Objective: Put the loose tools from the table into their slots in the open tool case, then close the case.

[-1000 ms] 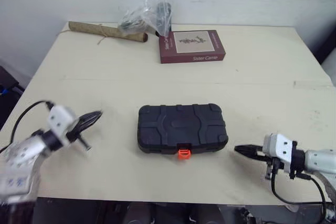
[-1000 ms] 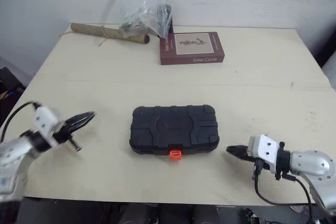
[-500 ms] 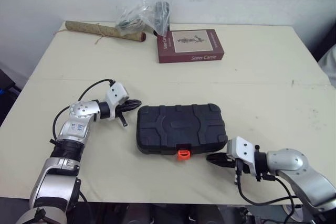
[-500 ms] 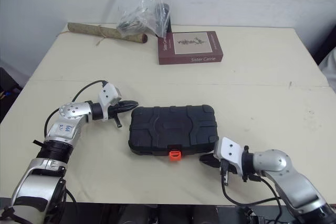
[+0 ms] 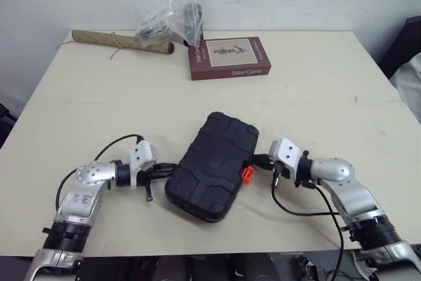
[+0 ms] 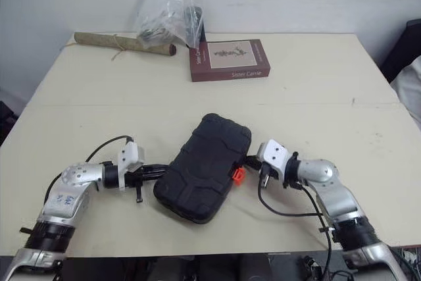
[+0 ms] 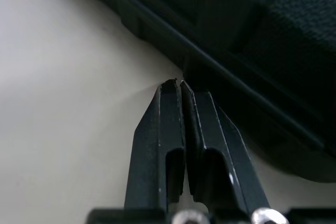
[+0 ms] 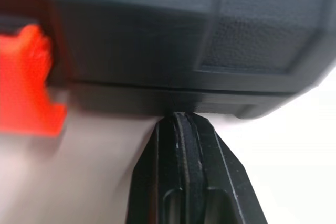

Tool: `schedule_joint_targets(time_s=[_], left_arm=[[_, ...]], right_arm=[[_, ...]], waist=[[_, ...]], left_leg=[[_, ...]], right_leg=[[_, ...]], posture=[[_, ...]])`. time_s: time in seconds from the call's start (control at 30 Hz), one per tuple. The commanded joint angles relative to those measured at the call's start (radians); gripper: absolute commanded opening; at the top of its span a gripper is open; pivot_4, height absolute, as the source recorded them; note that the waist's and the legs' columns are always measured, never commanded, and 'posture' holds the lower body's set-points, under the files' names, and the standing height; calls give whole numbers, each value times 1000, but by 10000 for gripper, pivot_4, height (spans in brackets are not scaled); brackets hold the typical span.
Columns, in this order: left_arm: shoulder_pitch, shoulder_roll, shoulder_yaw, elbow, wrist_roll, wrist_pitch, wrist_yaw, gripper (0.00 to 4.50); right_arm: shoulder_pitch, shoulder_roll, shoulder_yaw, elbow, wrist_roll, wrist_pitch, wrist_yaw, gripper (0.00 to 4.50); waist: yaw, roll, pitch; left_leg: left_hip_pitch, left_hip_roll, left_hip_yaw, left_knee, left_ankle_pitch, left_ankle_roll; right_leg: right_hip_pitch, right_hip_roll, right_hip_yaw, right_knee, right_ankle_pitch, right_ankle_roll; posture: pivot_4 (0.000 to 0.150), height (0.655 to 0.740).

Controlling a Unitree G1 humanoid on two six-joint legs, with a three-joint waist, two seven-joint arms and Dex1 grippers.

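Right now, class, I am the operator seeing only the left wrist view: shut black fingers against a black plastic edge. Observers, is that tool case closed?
Observer: Yes, the black ribbed plastic tool case lies closed on the cream table.
Operator: Where is its latch?
Observer: The orange latch faces the right gripper, whose shut tips sit beside it.
Operator: What lies beyond?
Observer: A maroon book, a brown paper roll and a clear plastic bag.

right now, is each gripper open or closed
left gripper: closed, holding nothing, tips at the tool case
right gripper: closed, holding nothing, tips beside the orange latch
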Motion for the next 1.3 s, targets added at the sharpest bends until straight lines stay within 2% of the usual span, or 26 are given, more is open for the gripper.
schedule_joint_targets(time_s=[0.03, 0.1, 0.2, 0.3, 0.43, 0.57, 0.63, 0.8, 1.07, 1.17, 1.3], left_arm=[[17, -5, 53, -72, -28, -3, 53, 1027], [1, -13, 101, -78, -61, 15, 86, 1027], [-37, -7, 127, -125, -134, 60, 74, 1027], [-111, -16, 88, -206, -210, 148, 53, 1027], [-222, -96, -26, -241, -202, 206, 86, 1027], [-249, -155, -166, -206, -109, 190, 94, 1027], [-257, -154, -253, -167, -22, 147, 87, 1027], [-290, -152, -350, -72, 130, 39, 96, 1027], [-281, -150, -335, -48, 134, 96, 128, 1027], [-280, -150, -337, -50, 132, 101, 129, 1027], [-280, -148, -333, -48, 132, 105, 132, 1027]], right_arm=[[-12, 9, -32, 122, -47, -53, -52, 0], [6, -8, -61, 118, -43, -86, -61, 0], [83, -52, -143, 13, 6, -68, -69, 0], [192, -80, -241, -190, 124, 32, -57, 0], [317, -113, -320, -486, 292, 222, -52, 0], [358, -118, -320, -632, 386, 370, -75, 0], [366, -118, -300, -665, 375, 395, -87, 0], [348, -87, -229, -696, 326, 394, -114, 0], [371, -104, -122, -690, 219, 383, -116, 0], [421, -143, -152, -678, 201, 354, -86, 0], [484, -157, -213, -691, 254, 361, -57, 0]], waist=[[1, 0, 0], [3, 0, 0], [17, 1, 0], [34, 1, 1], [43, 3, 1], [30, 3, 1], [28, 3, 1], [32, 3, 1], [44, 6, -1], [49, 7, -3], [51, 7, -4]], left_leg=[[0, 0, 0, 0, 0, 0], [0, -1, 0, 0, 0, 0], [-1, -1, -1, 0, 0, 0], [-4, -2, -3, 0, 0, 1], [-5, -2, -4, 0, 0, 0], [-2, -1, 0, -2, 0, 0], [-2, -1, 0, -3, 0, 0], [-2, -2, 0, -2, 0, 0], [0, -2, 0, -2, 0, 1], [0, -2, 0, -2, 0, 1], [1, -1, 0, -2, 0, 1]], right_leg=[[0, 0, 0, 0, 0, 0], [0, 0, 0, 0, 0, 0], [0, -1, 0, 0, 0, 0], [0, 0, 1, -2, 0, 0], [0, 1, 0, -3, 0, 0], [0, 4, -2, -3, 0, 0], [0, 5, -2, -3, 0, 0], [0, 3, -2, -6, 0, 0], [0, 2, -2, -6, 0, 0], [0, 2, -2, -6, 0, 0], [1, 2, -2, -6, 0, 0]], posture=[[1500, 7400], [1500, 7400], [1500, 7400], [1500, 7400], [1500, 7400], [1500, 7400], [1500, 7400], [1500, 7400], [1500, 7400], [1500, 7400], [1500, 7400]])
